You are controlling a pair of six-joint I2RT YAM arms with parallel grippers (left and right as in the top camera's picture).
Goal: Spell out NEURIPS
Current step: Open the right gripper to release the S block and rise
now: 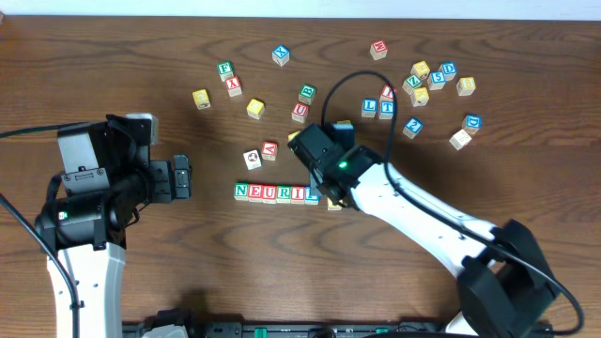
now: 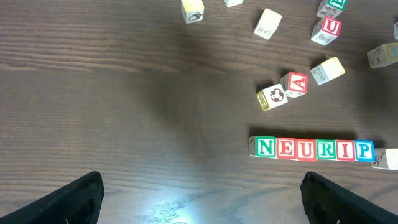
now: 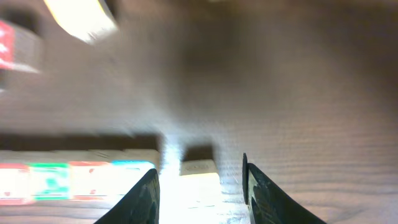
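Six cubes reading N E U R I P (image 1: 275, 193) lie in a row at the table's middle; the left wrist view shows the same row (image 2: 314, 149). A pale cube (image 1: 334, 204) sits just past the P, slightly nearer the front, and also shows in the left wrist view (image 2: 387, 159). My right gripper (image 1: 331, 195) stands over it. In the right wrist view this cube (image 3: 200, 177) is washed out by glare between the fingers, with a gap showing to the right finger (image 3: 264, 193); the gripper (image 3: 199, 169) is open around it. My left gripper (image 1: 180, 178) rests open and empty to the row's left.
Loose lettered cubes lie behind the row: an A cube (image 1: 269, 149) and a picture cube (image 1: 252, 160) close by, an X cube (image 1: 281, 54) farther back, and a cluster (image 1: 423, 84) at the back right. The right arm (image 1: 423, 221) stretches from the front right.
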